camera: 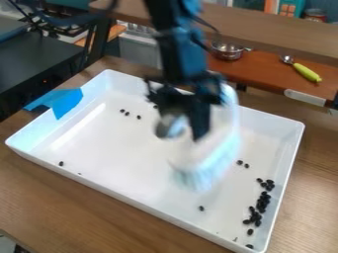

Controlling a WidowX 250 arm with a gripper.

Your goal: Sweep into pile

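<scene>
On the left, blue tape (64, 103) is stuck over the left wall of the white rectangular tray (132, 199), which stands on a wood-grain table (86, 212). One black bean (61, 163) lies inside the tray near its left end. Farther back, three small black beans (127, 113) sit close together, and another single bean (155, 106) lies to their right, just beside the gripper.

The black gripper (184, 125) hangs over the middle of the tray, its fingers closed on a white brush (206, 158). The finger on the right is dark against the brush; the exact grip is blurred. The brush reaches from the gripper toward the near side, its bristles pointing down; whether they touch the tray floor I cannot tell.

Below the brush, toward the near wall, is a lone bean (201, 208). Beyond the tray, a metal pot (228, 51) sits on a reddish-brown shelf (261, 69). Right of the brush lie two beans (243, 164), then the main pile of black beans (259, 210), strung along the right wall. At far right on the shelf is a spoon with a yellow-green handle (307, 72).
</scene>
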